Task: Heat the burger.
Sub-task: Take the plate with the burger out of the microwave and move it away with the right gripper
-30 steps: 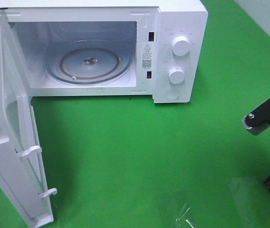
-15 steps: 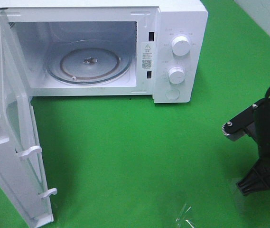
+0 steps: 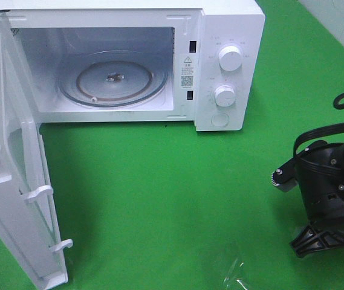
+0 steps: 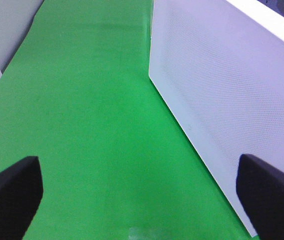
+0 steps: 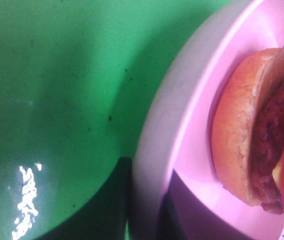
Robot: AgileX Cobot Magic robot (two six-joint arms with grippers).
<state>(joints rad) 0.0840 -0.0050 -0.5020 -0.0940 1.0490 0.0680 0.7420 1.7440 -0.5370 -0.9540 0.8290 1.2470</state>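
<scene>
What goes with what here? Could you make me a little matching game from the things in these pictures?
Things:
1. microwave door
2. burger
3. glass turntable
4. left gripper

States or places:
A. lying on the pink plate
B. jaws spread wide over the green table cover
C. swung open
D. inside the microwave, with nothing on it

Pairs: 1-C, 2-A, 3-D, 4-B
</scene>
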